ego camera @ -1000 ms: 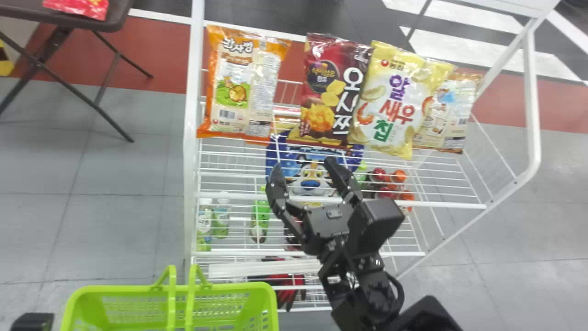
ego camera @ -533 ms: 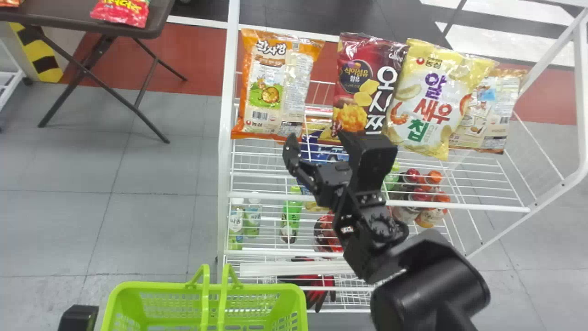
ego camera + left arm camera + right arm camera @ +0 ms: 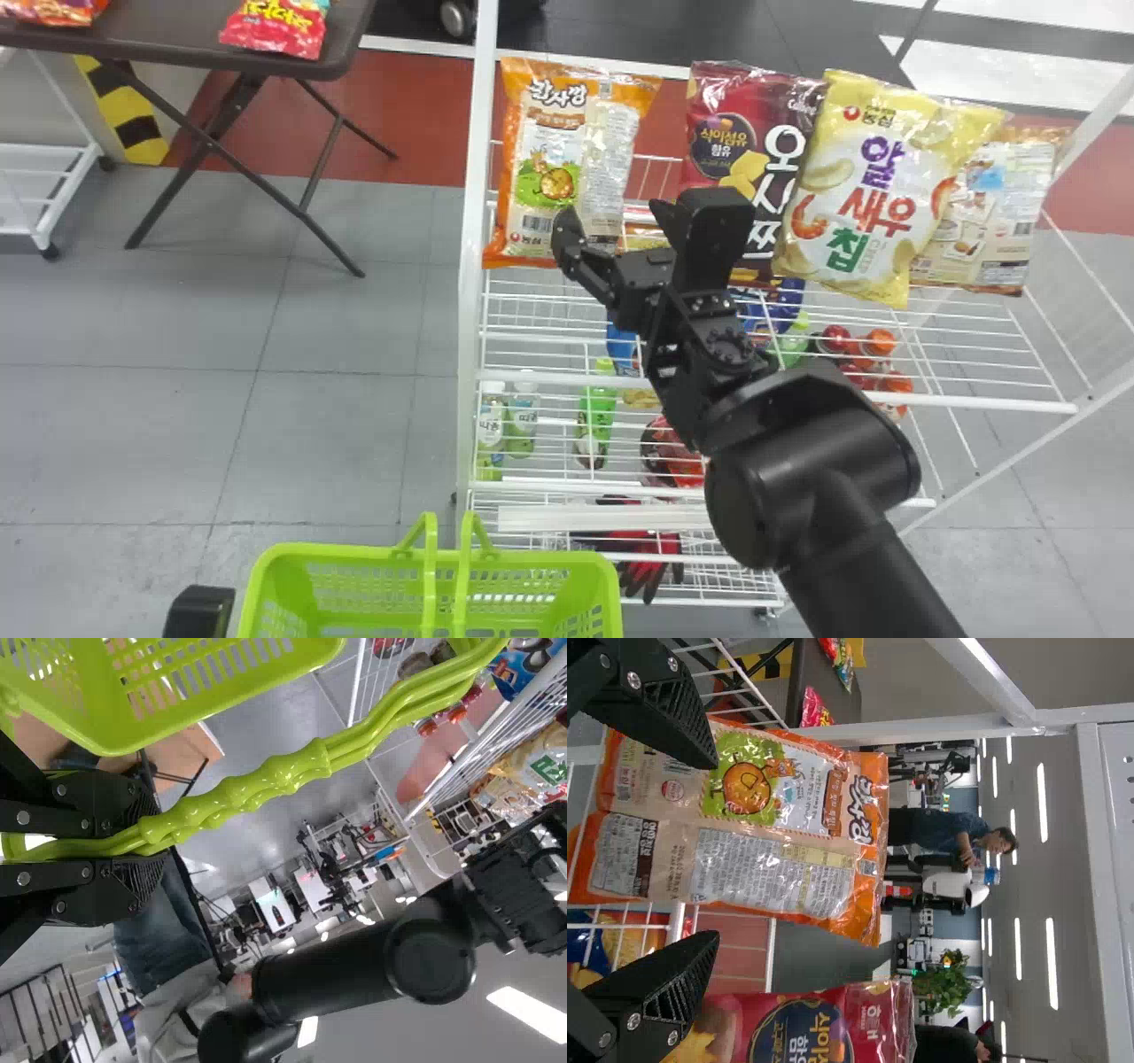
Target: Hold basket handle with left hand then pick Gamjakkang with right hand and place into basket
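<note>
At the bottom left of the head view, a black part of my left gripper (image 3: 199,611) stands beside the green basket (image 3: 505,560). The left wrist view has my left gripper (image 3: 149,847) shut around the basket's green handle (image 3: 266,784). The orange and beige Gamjakkang bag (image 3: 567,124) is leftmost on the white rack's top level. My right gripper (image 3: 617,220) is open over the bag's lower right part and the gap beside it. In the right wrist view, the right gripper (image 3: 716,850) has its fingers apart, one overlapping the Gamjakkang bag (image 3: 780,855), with nothing held.
A dark red snack bag (image 3: 722,97) is close on the right, its top near the lower finger in the right wrist view. Beyond it are a yellow bag (image 3: 877,195) and a beige one. White rack posts (image 3: 474,266) and a dark folding table (image 3: 195,44) are to the left.
The head view has swung left, so the rack and basket appear farther right. My right gripper has advanced from below the bags up to the Gamjakkang bag's lower part, staying open.
</note>
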